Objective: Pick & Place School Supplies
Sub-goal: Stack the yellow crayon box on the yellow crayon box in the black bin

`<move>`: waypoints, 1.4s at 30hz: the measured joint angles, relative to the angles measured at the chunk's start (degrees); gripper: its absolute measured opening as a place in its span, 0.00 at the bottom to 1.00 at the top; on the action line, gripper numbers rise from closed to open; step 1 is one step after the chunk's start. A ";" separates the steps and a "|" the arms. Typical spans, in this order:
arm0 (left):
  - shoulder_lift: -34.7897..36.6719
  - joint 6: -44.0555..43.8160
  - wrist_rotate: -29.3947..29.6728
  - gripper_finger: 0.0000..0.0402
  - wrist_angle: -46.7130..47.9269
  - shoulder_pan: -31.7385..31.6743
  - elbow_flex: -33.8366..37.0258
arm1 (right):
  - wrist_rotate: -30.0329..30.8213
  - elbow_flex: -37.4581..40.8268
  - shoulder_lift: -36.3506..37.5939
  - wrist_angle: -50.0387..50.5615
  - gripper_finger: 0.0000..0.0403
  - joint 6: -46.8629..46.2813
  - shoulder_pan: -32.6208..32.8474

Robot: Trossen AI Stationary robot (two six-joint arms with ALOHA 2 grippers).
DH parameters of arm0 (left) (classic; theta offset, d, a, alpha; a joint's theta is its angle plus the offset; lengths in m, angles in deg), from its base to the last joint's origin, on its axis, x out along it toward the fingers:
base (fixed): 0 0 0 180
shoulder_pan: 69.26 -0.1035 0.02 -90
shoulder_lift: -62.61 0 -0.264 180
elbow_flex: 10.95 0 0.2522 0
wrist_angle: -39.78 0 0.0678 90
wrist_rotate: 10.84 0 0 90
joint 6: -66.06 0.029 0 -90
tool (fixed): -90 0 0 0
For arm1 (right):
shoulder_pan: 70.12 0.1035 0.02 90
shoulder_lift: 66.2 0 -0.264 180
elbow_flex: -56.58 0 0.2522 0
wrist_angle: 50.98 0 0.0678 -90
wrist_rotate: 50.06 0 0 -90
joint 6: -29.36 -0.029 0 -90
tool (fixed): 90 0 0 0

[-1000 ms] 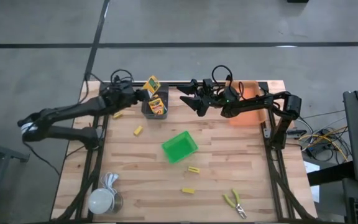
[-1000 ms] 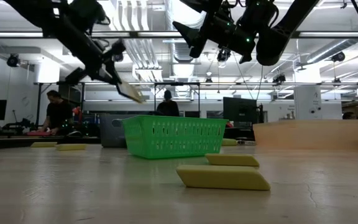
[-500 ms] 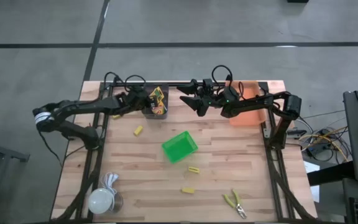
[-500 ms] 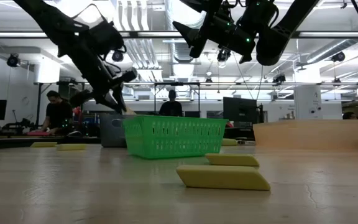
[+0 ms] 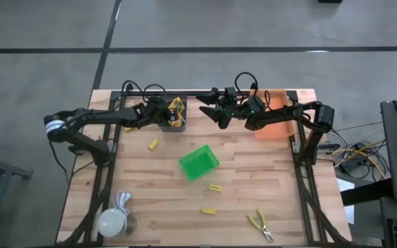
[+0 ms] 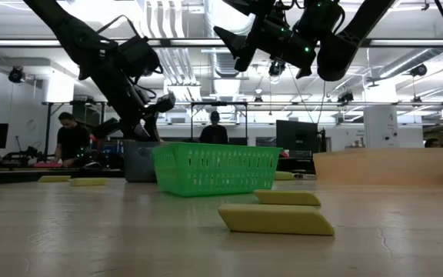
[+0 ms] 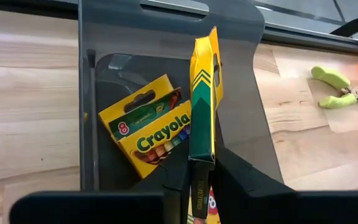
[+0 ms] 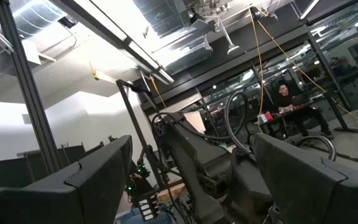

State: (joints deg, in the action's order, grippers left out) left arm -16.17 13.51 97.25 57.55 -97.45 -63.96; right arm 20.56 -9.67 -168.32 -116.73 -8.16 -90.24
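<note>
Overhead, the left tool (image 5: 163,111) pinches a crayon box (image 5: 177,109) over the grey bin (image 5: 171,118) at the bench's far edge; the right tool (image 5: 209,110) hangs wide, empty. Its wrist view shows light, stiff cardboard (image 7: 202,93), best gripped across flat faces. The bench (image 5: 253,179) is bare wood in an open workshop.

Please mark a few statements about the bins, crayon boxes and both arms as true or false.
1. The left gripper holds a crayon box over the grey bin. True.
2. The grey bin is empty. False: another crayon box lies in it.
3. The right gripper grips the pliers. False: its fingers are open and empty, raised off the table; the pliers lie on the table.
4. The green bin sits near the table's middle. True.
</note>
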 joint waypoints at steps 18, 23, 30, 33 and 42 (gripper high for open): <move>-0.04 5.11 -2.63 0.14 0.02 0.00 0.00 | 0.00 0.00 0.00 0.02 0.81 -1.56 0.00; -0.07 4.40 -3.51 0.14 0.00 0.00 0.02 | 0.00 0.00 0.00 0.04 0.81 -1.51 0.00; -0.07 4.22 -3.58 0.14 -0.04 0.00 -0.26 | -0.01 0.00 0.00 0.07 0.81 -1.51 0.00; -0.07 4.18 -4.28 0.14 -0.07 -0.04 -0.40 | -0.01 0.00 0.00 0.07 0.81 -1.51 0.00; -0.07 4.08 -6.13 0.14 -0.10 -0.04 -0.44 | -0.02 0.00 0.00 0.09 0.81 -1.46 0.00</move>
State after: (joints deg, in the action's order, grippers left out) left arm -16.23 17.59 91.12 57.46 -97.49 -64.39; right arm 20.54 -9.67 -168.32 -116.64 -9.62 -90.24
